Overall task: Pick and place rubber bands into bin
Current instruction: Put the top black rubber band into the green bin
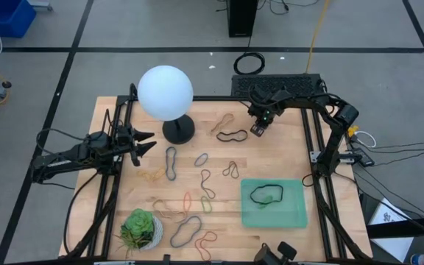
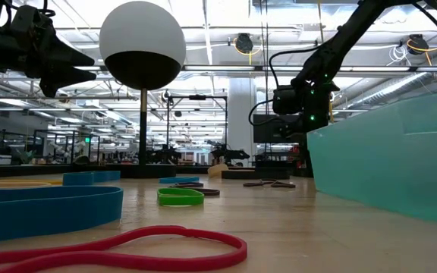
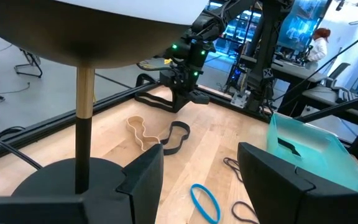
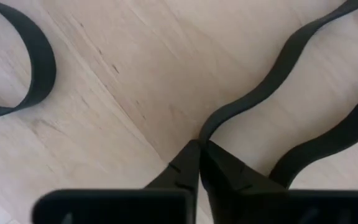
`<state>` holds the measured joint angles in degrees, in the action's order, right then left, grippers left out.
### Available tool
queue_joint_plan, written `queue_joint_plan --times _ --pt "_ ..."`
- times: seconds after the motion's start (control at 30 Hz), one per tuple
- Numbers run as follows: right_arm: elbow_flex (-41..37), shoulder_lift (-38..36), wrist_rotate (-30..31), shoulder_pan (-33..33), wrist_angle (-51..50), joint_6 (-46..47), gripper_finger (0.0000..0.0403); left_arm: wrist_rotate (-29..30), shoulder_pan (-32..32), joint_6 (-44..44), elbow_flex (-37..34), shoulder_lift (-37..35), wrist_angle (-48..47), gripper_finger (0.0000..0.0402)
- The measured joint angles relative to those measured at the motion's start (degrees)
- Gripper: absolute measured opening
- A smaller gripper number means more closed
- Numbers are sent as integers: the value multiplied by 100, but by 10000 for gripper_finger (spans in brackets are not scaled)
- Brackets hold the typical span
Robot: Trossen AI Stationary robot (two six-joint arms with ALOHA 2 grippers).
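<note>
Several rubber bands lie flat on the wooden table, among them a black wavy one (image 1: 232, 135) and a tan one (image 1: 223, 121) at the far middle. My right gripper (image 1: 258, 128) stands at the near left end of another black band, pointing down, shut on it (image 4: 199, 146). The mint-green bin (image 1: 297, 213) sits on the table at the near right with a black band (image 1: 265, 194) in it. My left gripper (image 1: 147, 141) hovers open and empty above the table's left side, next to the lamp; it also shows in the left wrist view (image 3: 197, 180). My right gripper pinches one strand of that other black band (image 4: 211, 129) between its two fingertips. The fingers come from above, pointing down, with their tips at the table top. The rest of the band, its other strand (image 4: 328, 143) included, lies slack on the wood.
A lamp with a white globe on a black foot (image 1: 165, 92) stands at the far left middle. A white pot with a green succulent (image 1: 140, 230) is at the near left. A dark keyboard (image 1: 274, 85) lies past the far edge. Another black loop (image 4: 23, 68) lies near my right gripper.
</note>
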<state>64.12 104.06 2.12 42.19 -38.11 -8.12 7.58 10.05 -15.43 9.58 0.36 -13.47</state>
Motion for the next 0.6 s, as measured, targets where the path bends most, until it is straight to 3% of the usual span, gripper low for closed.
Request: queue_joint_plan --times 0.17,0.33,0.6 --pt "-22 -189 143 -111 -68 118 5 1 -1 -1 0 0 0 212" --pt "-20 -868 117 -330 -308 239 2 6 2 -1 0 0 1 212" --pt "-13 -2794 77 -763 -290 673 1 5 1 7 0 0 4 212"
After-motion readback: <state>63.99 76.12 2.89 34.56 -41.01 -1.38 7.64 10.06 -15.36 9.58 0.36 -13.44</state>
